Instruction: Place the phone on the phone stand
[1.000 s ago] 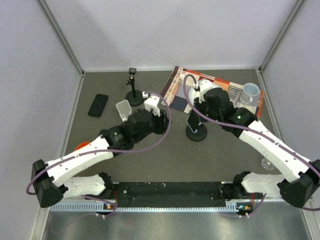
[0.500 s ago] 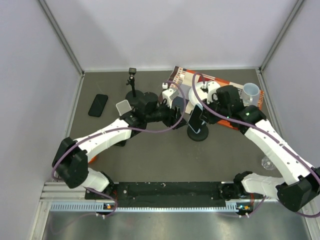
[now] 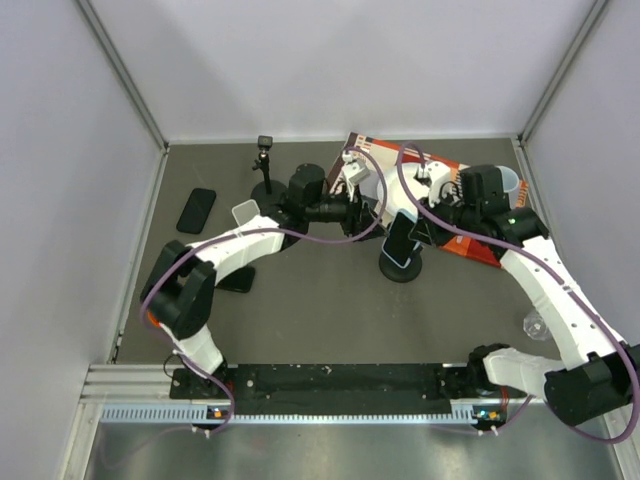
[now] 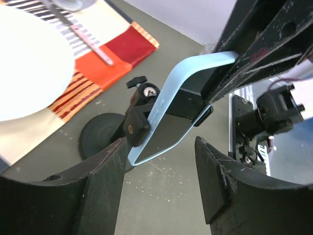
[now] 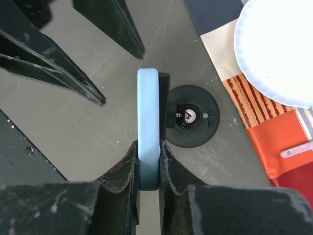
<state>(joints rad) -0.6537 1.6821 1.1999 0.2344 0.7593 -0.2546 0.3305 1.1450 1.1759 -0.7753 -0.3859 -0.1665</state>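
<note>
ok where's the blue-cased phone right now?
Top view, right of centre: the blue-cased phone is pinched in the right end effector, beside the head of the black round-base stand, near the striped placemat.

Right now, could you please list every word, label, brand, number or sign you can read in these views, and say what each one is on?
None: no readable text in any view.
The phone shows only a plain light blue case and a dark face.
The placemat carries stripes and colour blocks, no letters.
The plate is blank white.
The black phone lying flat is too small to show any marking.
</note>
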